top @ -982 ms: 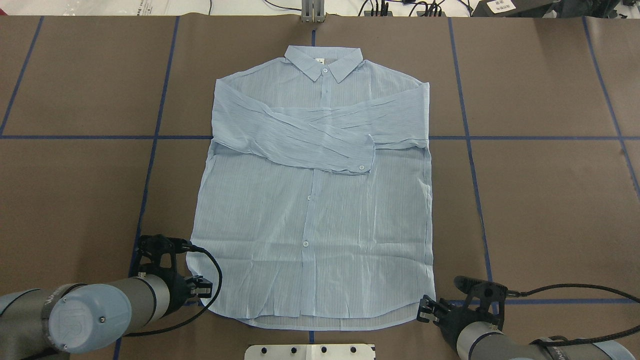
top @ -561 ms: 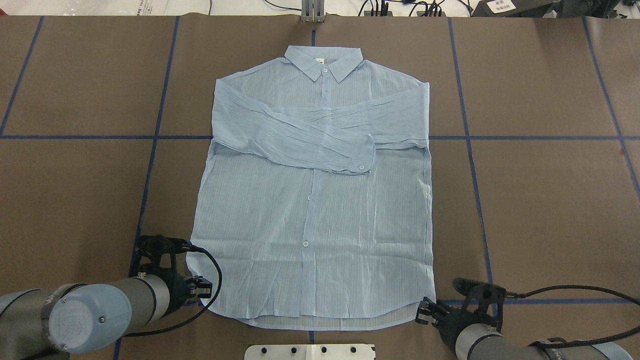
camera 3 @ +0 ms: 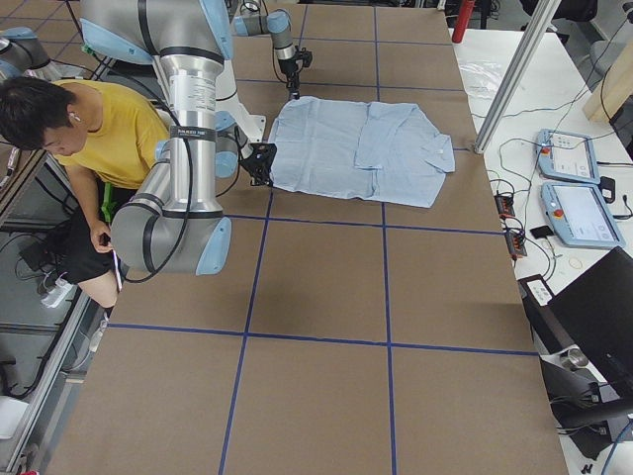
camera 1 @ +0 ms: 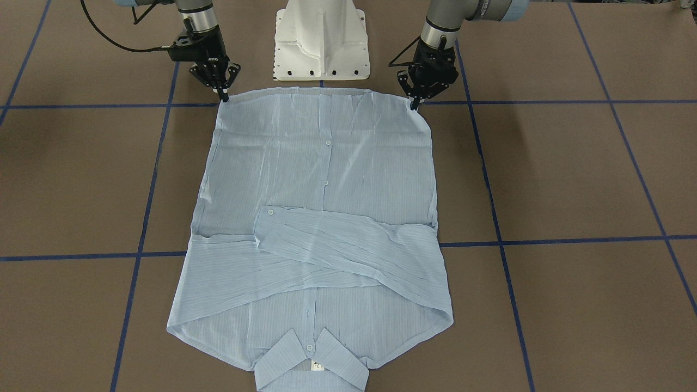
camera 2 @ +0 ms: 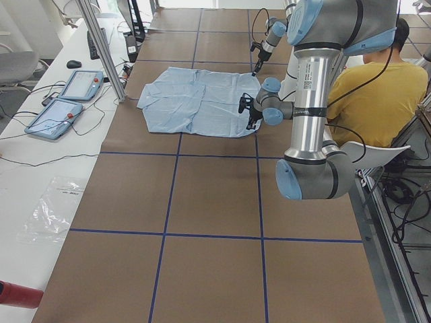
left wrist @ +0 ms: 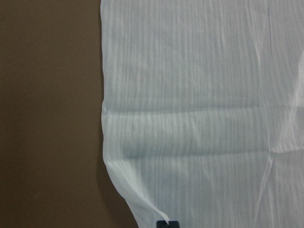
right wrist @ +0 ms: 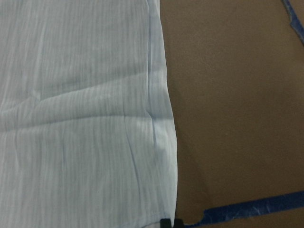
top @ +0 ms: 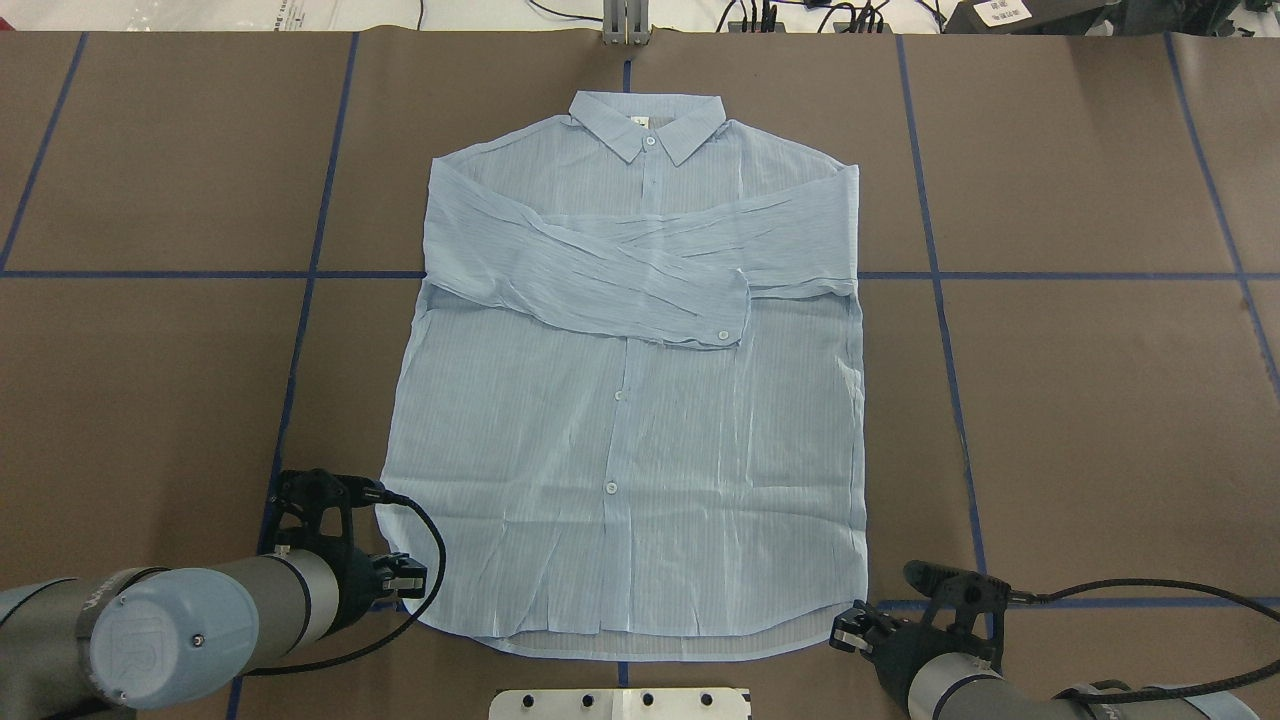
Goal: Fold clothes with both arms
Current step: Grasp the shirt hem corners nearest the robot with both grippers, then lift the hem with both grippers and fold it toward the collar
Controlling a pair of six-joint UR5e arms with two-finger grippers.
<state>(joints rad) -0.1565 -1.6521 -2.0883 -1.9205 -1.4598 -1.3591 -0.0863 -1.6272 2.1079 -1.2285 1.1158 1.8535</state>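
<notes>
Since the shirt [top: 620, 400] is lying flat, button side up, in the middle of the brown table [top: 1100, 400], its outline is pretty easy to read. The collar [top: 648, 125] is at the far end away from the robot and the hem [camera 1: 321, 91] is just in front of the white base [camera 1: 321, 43]. Both sleeves are crossed over the chest with one cuff [top: 725, 325] on top. The left gripper [camera 1: 415, 104] sits right on the hem corner on its own side, fingers drawn together to a point. In its wrist view a little ridge of cloth runs up into the fingertip, so it looks pinched onto the shirt. The right gripper [camera 1: 224, 98] is the same deal at the other hem corner, fingers together on the very edge of the fabric. The side edges run fairly straight and the hem rounds off at both corners. The table carries on well past both side edges, crossed by blue tape lines [top: 150, 272]. A person in a yellow top [camera 2: 367, 94] sits behind the robot.
</notes>
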